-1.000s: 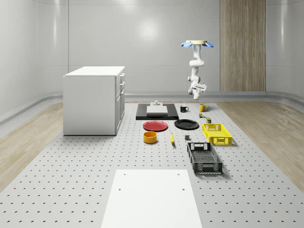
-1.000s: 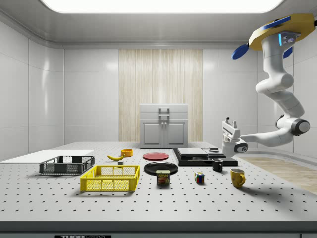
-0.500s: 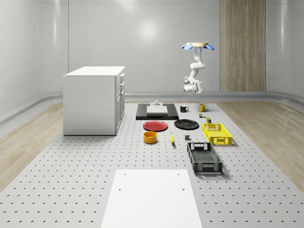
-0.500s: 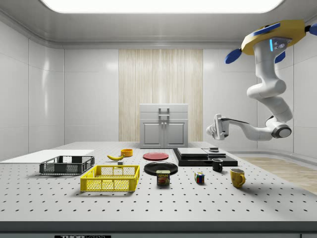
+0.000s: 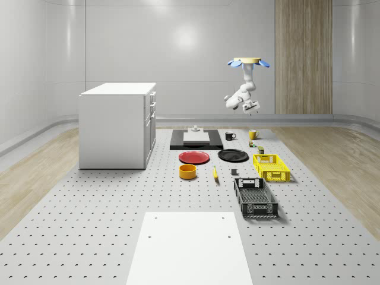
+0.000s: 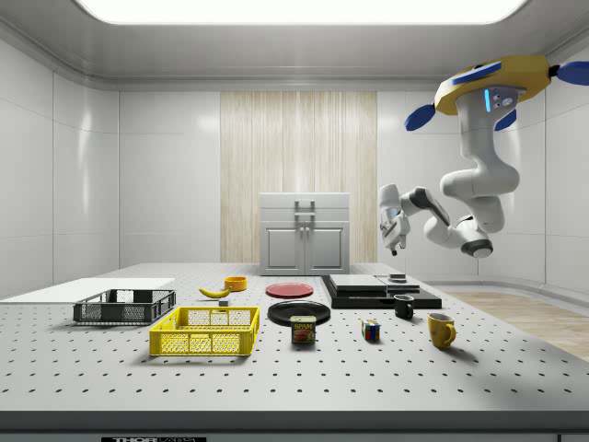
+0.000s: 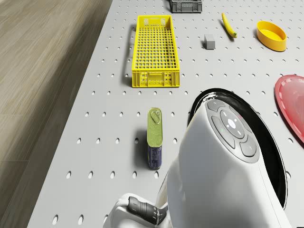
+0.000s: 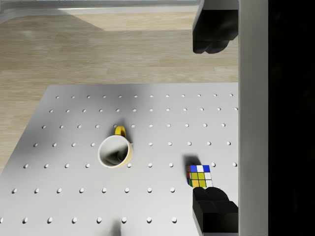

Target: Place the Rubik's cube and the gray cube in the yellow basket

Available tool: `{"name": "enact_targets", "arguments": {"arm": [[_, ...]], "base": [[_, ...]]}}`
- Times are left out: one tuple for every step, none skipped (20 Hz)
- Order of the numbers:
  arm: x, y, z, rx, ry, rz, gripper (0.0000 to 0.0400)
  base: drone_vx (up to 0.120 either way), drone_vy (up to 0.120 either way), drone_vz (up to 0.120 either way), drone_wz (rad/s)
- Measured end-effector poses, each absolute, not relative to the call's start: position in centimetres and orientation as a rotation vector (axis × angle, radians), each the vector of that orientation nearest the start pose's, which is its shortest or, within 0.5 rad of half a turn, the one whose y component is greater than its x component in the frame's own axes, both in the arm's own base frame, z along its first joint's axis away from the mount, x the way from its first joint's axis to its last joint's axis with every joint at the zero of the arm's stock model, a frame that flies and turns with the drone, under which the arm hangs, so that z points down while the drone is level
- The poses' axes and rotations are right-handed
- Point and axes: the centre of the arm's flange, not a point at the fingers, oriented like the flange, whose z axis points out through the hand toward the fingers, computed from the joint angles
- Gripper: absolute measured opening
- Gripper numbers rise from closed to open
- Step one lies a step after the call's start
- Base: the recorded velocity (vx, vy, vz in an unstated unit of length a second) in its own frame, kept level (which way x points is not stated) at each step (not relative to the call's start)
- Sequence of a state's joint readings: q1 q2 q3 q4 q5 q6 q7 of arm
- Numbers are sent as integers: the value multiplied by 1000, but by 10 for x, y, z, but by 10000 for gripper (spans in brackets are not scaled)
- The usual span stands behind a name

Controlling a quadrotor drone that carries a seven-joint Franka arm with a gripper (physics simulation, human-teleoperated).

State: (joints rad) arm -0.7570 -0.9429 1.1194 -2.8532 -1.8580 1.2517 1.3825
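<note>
The Rubik's cube [image 8: 199, 176] lies on the perforated table beside a yellow mug, also seen in the side view [image 6: 370, 330] and the whole-scene view [image 5: 252, 143]. The small gray cube [image 7: 209, 41] [image 5: 234, 173] sits between the banana and the yellow basket [image 7: 156, 78] [image 5: 276, 176] [image 6: 202, 343]. The drone [image 5: 247, 60] [image 6: 492, 83] hovers high over the table's far end near the mug. My gripper [image 8: 215, 123] [image 6: 393, 245] [image 5: 253, 110] hangs well above the table, pointing down, open and holding nothing, with the Rubik's cube far below its fingers [image 8: 214, 211].
Yellow mug [image 8: 114, 151] and a spam can [image 7: 154, 137] stand near the Rubik's cube. A black plate [image 7: 266, 133], red plate [image 5: 194, 157], orange bowl [image 7: 271, 35], banana [image 7: 228, 24], black basket [image 5: 255, 198], black mug [image 6: 403, 307] and white cabinet [image 5: 117, 124] also occupy the table.
The arm has folded upward: the gripper rose from low beside the black tray and turned to point down. The drone shifted slightly toward the side view's left.
</note>
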Motion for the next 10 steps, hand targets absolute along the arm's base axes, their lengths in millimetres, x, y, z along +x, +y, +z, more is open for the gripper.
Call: {"name": "enact_targets", "arguments": {"arm": [[307, 27, 496, 262, -119, 786, 400], [307, 23, 494, 219, -101, 786, 400], [307, 19, 493, 183, -85, 786, 400], [307, 16, 493, 153, -71, 786, 400], [307, 13, 492, 128, -60, 786, 400], [307, 11, 492, 107, -51, 786, 400], [307, 9, 492, 89, -43, 786, 400], [307, 8, 491, 74, -36, 785, 400], [307, 6, 491, 62, -30, 785, 400], [307, 5, 491, 52, -26, 785, 400]], "base": [[120, 0, -120, 0], [120, 0, -120, 0], [40, 0, -120, 0], [0, 0, -120, 0], [40, 0, -120, 0], [0, -40, -120, 0], [0, -120, -120, 0], [0, -120, -120, 0], [0, -120, -120, 0], [0, -120, -120, 0]]}}
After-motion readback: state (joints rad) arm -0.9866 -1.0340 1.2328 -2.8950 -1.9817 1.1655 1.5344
